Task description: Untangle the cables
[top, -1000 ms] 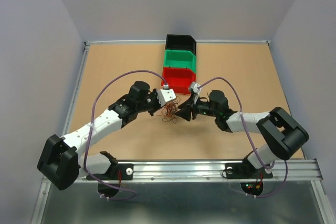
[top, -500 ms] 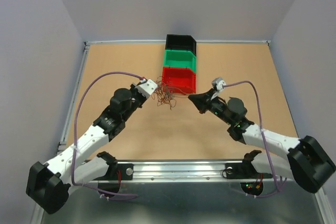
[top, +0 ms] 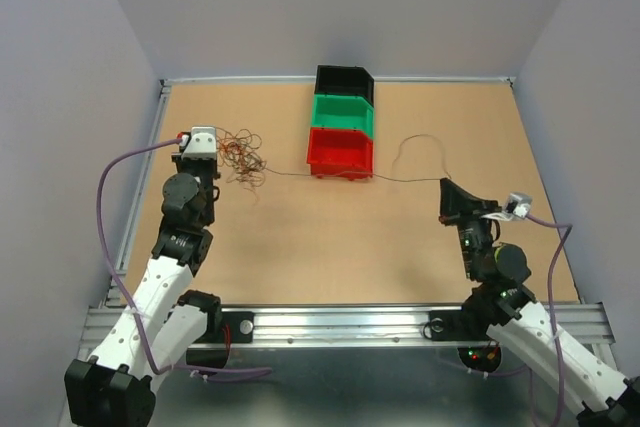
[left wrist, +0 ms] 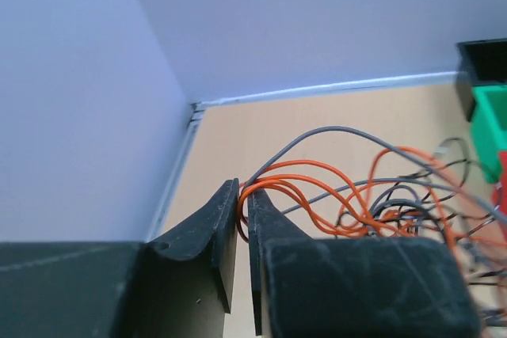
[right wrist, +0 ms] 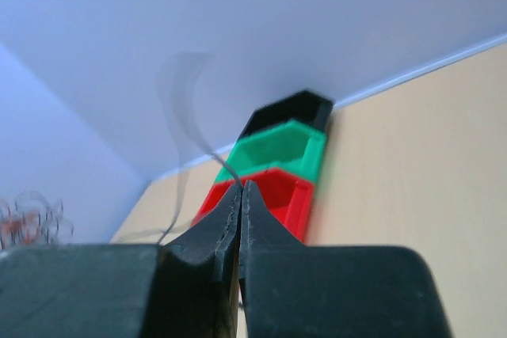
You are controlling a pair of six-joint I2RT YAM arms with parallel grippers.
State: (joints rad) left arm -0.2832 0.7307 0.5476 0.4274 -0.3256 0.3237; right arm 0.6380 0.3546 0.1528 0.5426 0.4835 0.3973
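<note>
Now | left fingers (left wrist: 234, 202) start to open on orange wires of the cables (top: 240, 155), a clump at the surface's (top: 300, 237) left side | right fingers (right wrist: 234, 199) pinch one thin dark wire (top: 400, 159) running past the red bin (top: 340, 150)

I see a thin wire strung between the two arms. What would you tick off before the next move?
1. Hold of the left fingers on the wiry clump of thin orange and dark wires: not ok, starting to open on its strands.
2. Hold of the right fingers on the single thin grey wire: ok, pinched at the tips.
3. Grey wire free of the clump: not ok, its far end runs into it.
4. Grey wire taut: not ok, a slack loop rises near the right fingers.
5. Grey wire clear of the red plastic bin: cannot tell, it passes along the bin's near edge.
</note>
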